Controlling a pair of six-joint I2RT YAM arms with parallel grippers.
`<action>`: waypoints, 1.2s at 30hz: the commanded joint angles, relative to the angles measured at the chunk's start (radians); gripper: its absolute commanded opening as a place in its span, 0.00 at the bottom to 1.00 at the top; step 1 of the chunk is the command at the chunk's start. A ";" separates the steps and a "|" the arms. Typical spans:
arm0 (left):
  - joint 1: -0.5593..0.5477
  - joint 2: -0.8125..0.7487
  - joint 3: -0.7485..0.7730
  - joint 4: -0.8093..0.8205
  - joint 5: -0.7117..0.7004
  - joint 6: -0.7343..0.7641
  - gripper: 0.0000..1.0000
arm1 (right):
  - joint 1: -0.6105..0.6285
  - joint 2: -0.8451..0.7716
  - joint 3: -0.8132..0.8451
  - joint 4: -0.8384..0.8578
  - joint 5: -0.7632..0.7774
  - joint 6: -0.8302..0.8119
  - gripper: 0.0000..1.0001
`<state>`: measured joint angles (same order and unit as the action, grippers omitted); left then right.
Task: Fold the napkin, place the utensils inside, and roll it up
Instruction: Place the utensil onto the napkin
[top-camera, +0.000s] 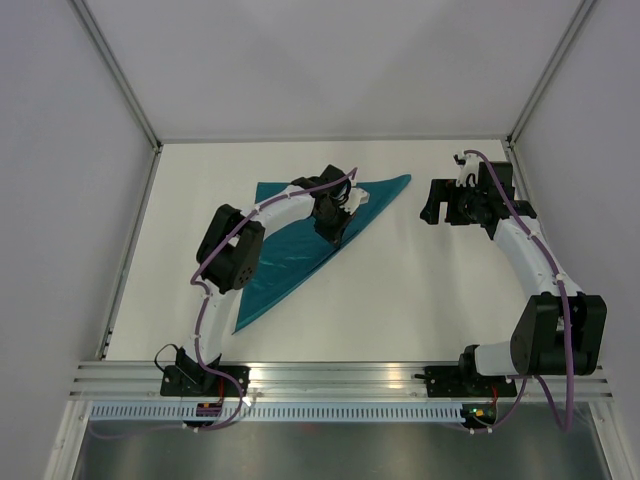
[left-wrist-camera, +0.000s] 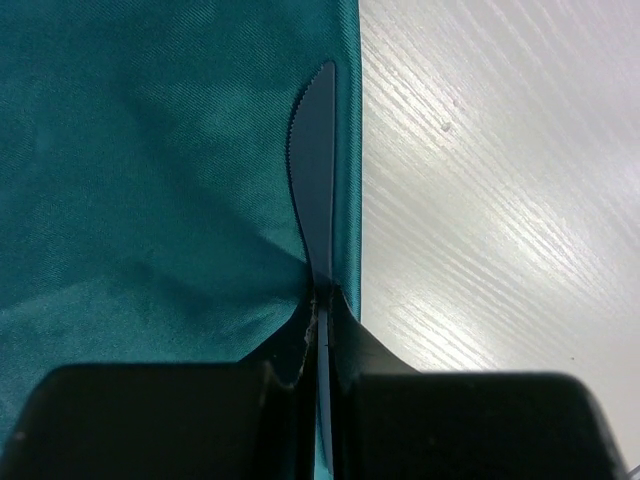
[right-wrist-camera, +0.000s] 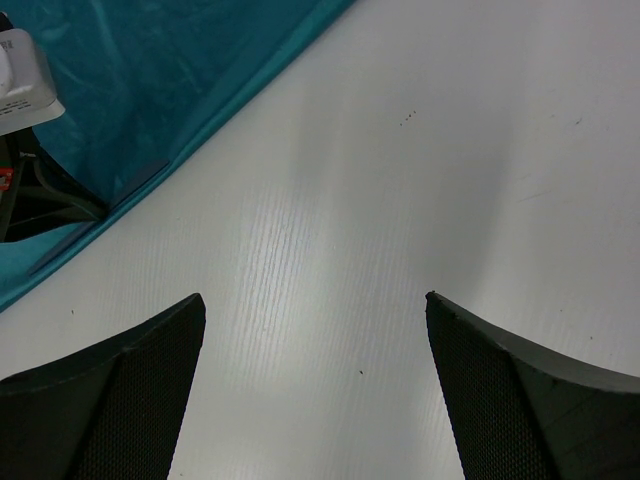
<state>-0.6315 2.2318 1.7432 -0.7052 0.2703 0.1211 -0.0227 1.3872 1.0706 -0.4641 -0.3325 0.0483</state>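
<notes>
The left claw (left-wrist-camera: 322, 300) is clamped shut on a knife (left-wrist-camera: 315, 170), whose serrated blade runs straight ahead of its fingertips. The napkin (left-wrist-camera: 150, 180), folded to a triangle, lies directly beneath this claw and spreads to its left. The cloth's long straight edge runs just right of the blade, and bare tabletop (left-wrist-camera: 500, 200) begins beyond it. Whether the blade touches the cloth I cannot tell.

The right claw (right-wrist-camera: 315, 310) stands wide open and holds nothing. Below and ahead of it is only bare tabletop. The napkin's edge (right-wrist-camera: 150, 90) lies ahead to its left, well apart. From above, open tabletop (top-camera: 420, 290) separates the two claws.
</notes>
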 joint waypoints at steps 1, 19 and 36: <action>-0.005 -0.003 -0.034 0.032 0.021 -0.034 0.02 | -0.002 0.004 0.031 0.005 0.024 0.002 0.95; -0.007 -0.035 -0.047 0.042 0.015 -0.035 0.18 | -0.002 0.006 0.029 0.005 0.027 0.004 0.95; -0.005 -0.118 0.015 0.019 -0.019 -0.015 0.35 | -0.003 0.006 0.028 0.002 0.009 0.010 0.96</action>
<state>-0.6346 2.1921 1.7153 -0.6804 0.2657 0.1051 -0.0227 1.3891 1.0706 -0.4641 -0.3321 0.0483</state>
